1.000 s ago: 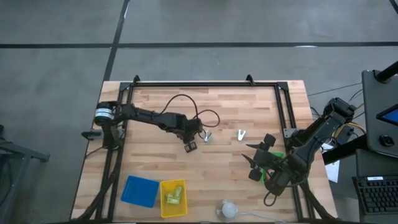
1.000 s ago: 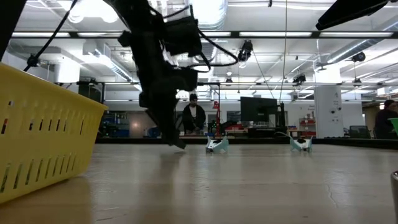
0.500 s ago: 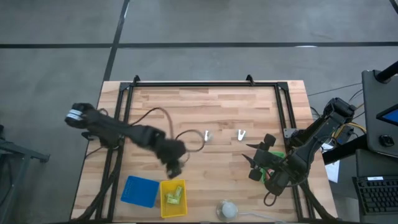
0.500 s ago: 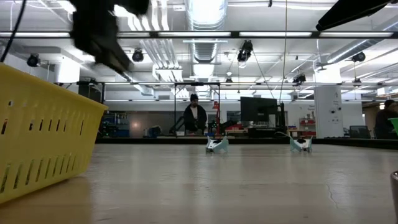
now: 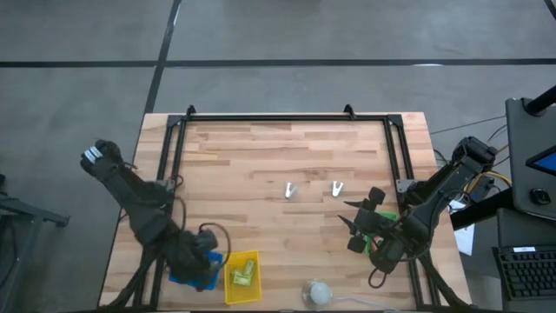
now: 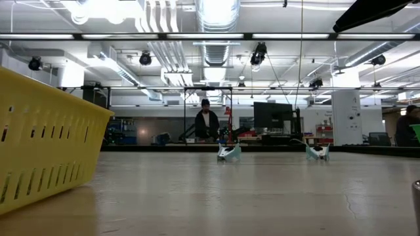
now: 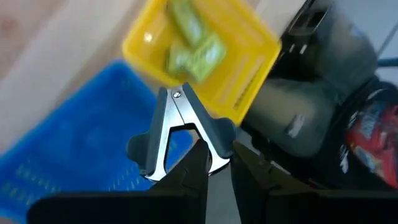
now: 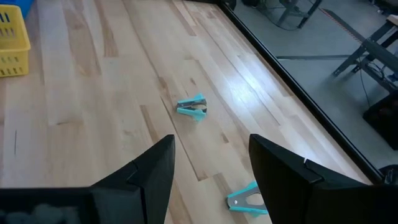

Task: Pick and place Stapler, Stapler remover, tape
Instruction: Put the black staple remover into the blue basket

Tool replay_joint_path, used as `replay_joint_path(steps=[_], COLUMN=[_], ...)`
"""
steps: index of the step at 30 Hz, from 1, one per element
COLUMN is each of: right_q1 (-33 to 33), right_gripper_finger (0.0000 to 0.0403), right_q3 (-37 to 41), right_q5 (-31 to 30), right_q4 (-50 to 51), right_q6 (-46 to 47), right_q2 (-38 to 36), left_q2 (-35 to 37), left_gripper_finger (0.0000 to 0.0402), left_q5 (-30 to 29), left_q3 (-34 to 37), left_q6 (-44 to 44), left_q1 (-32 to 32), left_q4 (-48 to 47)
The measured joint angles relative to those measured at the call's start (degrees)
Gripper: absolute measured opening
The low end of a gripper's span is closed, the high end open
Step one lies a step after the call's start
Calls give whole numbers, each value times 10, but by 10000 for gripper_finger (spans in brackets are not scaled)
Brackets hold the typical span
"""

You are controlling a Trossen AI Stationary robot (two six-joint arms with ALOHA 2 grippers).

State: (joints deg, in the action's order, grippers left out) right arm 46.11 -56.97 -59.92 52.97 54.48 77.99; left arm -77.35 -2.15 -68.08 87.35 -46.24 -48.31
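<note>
Transit nearly ends: the left fingers [image 7: 214, 163], clenched on a grey remover [image 7: 177, 127], swing from mid-worktop to hover over the blue bin [image 5: 193, 267] (release looks next), while two teal removers [image 5: 289, 190] lie mid-worktop [image 5: 261, 156] and the right fingers [image 5: 358, 228] wait half-open.

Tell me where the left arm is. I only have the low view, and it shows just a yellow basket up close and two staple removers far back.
Observer: The left gripper is over the blue basket, right beside the yellow basket at the table's front.
Operator: Is it carrying anything?
Observer: Yes, it is shut on a staple remover.
Operator: And the right arm?
Observer: The right gripper hovers open and empty near the table's right edge.
</note>
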Motion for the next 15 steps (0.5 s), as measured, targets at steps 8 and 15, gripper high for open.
replay_joint_path(steps=[8, 15], right_q1=[0, 0], right_gripper_finger=[201, 201], right_q3=[0, 0], right_q5=[-1, -1], right_q4=[-1, -1], right_q6=[-11, -11], right_q2=[0, 0], left_q2=[-20, -25], left_gripper_finger=[53, 53], left_q5=[-15, 55], left_q3=[45, 119], left_q6=[81, 123], left_q1=[-49, -49], left_q4=[-2, 52])
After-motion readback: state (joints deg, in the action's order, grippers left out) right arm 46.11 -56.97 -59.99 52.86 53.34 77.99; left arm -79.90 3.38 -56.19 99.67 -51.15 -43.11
